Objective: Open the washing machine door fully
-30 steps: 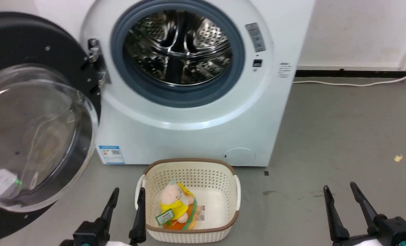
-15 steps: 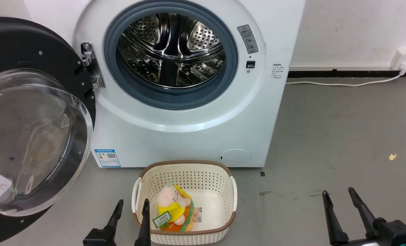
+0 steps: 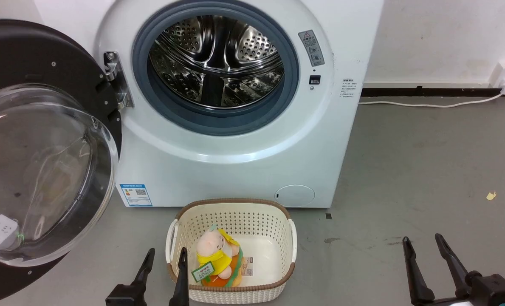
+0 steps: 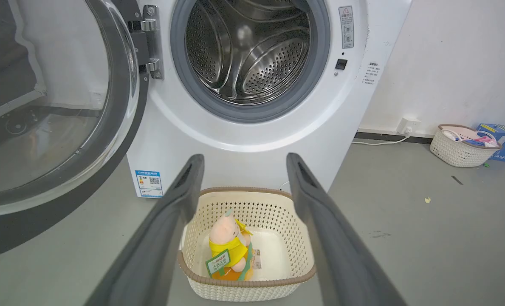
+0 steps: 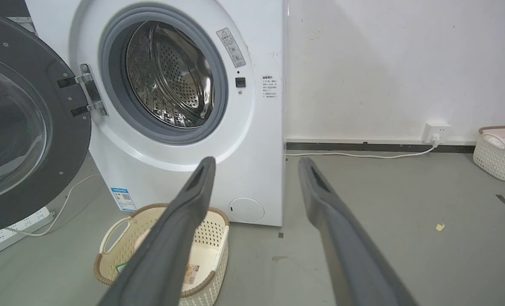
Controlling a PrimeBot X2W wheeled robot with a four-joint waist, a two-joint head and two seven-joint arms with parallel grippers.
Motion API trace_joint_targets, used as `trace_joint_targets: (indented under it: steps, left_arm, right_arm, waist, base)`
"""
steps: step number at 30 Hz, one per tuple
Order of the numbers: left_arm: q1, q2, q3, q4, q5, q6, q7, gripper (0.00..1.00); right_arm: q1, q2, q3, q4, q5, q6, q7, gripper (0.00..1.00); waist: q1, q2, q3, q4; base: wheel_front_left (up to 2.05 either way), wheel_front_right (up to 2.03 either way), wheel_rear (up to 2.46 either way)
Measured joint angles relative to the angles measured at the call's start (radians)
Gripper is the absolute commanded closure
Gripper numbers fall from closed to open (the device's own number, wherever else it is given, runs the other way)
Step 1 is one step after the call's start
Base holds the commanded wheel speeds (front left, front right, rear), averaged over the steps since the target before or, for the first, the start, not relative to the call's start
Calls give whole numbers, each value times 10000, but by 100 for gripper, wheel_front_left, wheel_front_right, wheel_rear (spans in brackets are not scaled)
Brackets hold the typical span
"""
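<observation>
A grey concrete floor (image 3: 405,170) runs up to a white wall (image 3: 439,38), and a white front-loading washing machine (image 3: 235,170) stands on it with its perforated steel drum (image 3: 218,59) laid bare. The large round glossy black washing machine door (image 3: 40,161), with its bulging clear glass bowl centre, hangs from a metal hinge (image 3: 116,80) at the left edge of the machine's front. It is swung far out, clear of the opening.

The door is round, so it has no long axis to speak of. Its disc stands upright and turns about the upright line of the hinge. The inner face points out into the room towards the robot, the bowl bulging the same way.

It looks rigid and fairly weighty. The gloss would be slippery under the jaws and the glass is best left alone. The black ring at the rim farthest from the hinge would be the place to push or grip, and that rim runs off the left of the head view.

The left gripper (image 3: 166,253) and right gripper (image 3: 423,239) sit low near the floor's front edge. Each has its jaws spread apart and holds nothing, well clear of the door. Between them stands a cream perforated plastic basket (image 3: 231,293) holding a pink and yellow plush toy (image 3: 214,255).
</observation>
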Motion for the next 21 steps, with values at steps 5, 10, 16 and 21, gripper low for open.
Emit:
trace_joint_targets:
  steps: [5,10,16,21]
  left_arm:
    - [-1,0,2,2,-2,2,0,0]
    - [-1,0,6,-8,-2,77,0,0]
    - [-1,0,8,-56,-92,77,8,100]
    - [-1,-2,12,-56,-90,77,23,100]
  right_arm:
    - [0,2,-2,0,12,0,0,0]
    - [0,2,0,2,13,0,0,0]
    - [-15,2,2,-2,23,0,4,100]
    - [-17,0,2,-4,21,0,17,100]
  waist:
    - [0,0,-2,20]
    - [0,0,-8,43]
    - [0,0,5,75]
    - [0,0,16,74]
  base:
    - [0,0,0]
    - [0,0,0]
    - [0,0,0]
    - [0,0,0]
